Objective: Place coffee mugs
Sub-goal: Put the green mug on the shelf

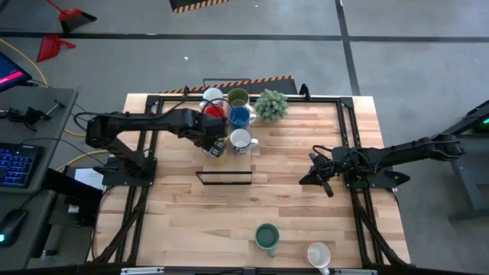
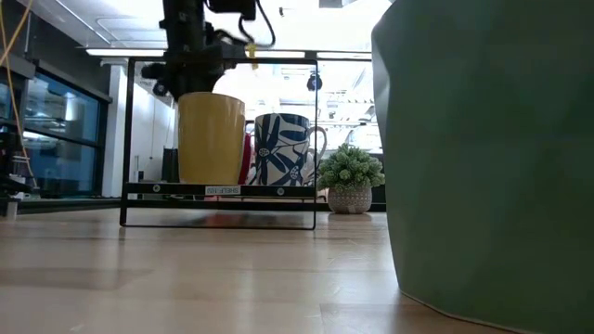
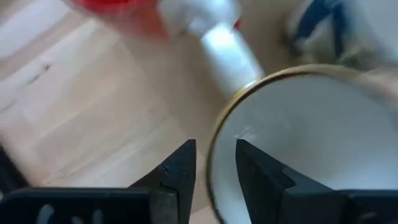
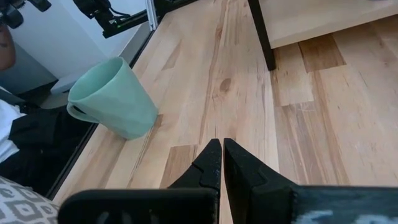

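The left gripper [image 1: 217, 147] is hovering over the raised black-framed wooden shelf [image 1: 224, 177] at the far side of the pale wooden table [image 1: 290, 206], at a yellow ceramic mug with a white interior [image 2: 211, 137]. In the left wrist view its two dark fingers [image 3: 177, 171] are straddling the mug's thin rim, one inside and one outside, with a narrow gap showing; whether they are pressing on the wall or letting go of it cannot be told. The mug is standing upright on the shelf beside a white ceramic mug with a blue leaf pattern [image 2: 282, 148]. Behind these, a red mug [image 1: 213, 111], a blue mug [image 1: 240, 117], an olive green mug [image 1: 238, 97] and a white mug [image 1: 212, 95] are clustering next to a small green potted plant [image 1: 271, 105]. A teal mug [image 1: 267, 237] and a plain white mug [image 1: 318, 254] are waiting near the table's front edge, well apart from the shelf. The right gripper [image 1: 321, 176] is resting over the table's right side with its fingers shut and holding nothing. Judged from their glazed look, these mugs are handling as rigid, fairly heavy, smooth-surfaced and chip-prone objects; a pinch across the rim wall is likely serving best, with gentle set-down to avoid knocking neighbours.
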`<action>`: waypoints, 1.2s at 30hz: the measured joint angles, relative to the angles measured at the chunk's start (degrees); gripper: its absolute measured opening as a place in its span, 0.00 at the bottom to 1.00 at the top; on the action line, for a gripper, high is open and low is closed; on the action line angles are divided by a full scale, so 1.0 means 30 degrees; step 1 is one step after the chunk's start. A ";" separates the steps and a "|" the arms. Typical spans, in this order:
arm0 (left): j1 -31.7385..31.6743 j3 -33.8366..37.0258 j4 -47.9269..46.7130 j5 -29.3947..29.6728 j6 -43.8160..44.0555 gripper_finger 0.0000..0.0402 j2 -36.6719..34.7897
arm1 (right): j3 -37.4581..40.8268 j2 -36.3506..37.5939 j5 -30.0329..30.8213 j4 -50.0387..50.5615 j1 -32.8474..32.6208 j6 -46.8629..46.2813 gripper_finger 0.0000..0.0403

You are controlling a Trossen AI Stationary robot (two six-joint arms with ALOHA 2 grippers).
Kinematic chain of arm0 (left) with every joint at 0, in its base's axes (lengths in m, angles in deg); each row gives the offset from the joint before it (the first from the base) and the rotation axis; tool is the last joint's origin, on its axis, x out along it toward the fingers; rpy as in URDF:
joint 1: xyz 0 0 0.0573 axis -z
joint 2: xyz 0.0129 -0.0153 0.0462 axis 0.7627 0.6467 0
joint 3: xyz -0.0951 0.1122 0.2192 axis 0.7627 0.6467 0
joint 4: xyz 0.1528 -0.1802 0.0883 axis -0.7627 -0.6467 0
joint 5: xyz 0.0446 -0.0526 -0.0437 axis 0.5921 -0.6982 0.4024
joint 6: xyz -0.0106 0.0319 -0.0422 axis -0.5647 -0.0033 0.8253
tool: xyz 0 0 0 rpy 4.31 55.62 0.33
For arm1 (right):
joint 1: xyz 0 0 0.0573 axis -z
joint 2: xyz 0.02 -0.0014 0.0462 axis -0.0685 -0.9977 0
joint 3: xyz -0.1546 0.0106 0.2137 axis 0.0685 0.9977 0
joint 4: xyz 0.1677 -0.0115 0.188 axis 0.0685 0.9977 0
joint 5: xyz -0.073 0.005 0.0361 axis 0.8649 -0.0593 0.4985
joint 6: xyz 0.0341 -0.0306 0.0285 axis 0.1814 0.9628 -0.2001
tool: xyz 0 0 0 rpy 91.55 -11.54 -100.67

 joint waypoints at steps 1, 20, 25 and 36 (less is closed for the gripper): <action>0.0000 -0.0280 0.0064 0.0000 -0.0123 0.26 -0.0116 | 0.0000 0.0000 0.0000 0.0029 -0.0007 0.0000 0.00; 0.1241 -0.3001 -0.7669 0.0801 -0.1569 0.26 -0.2341 | 0.0000 -0.0044 0.0221 0.0621 -0.0006 0.1309 0.00; 0.2607 -0.2442 -0.7607 0.0380 -0.3529 0.26 -0.2816 | 0.0000 -0.0044 0.0234 0.0565 -0.0007 0.1554 0.00; 0.7113 0.1780 -0.7573 -0.0807 -0.2019 0.26 -0.5999 | 0.0007 -0.0109 0.0015 0.0555 -0.0007 0.1154 0.00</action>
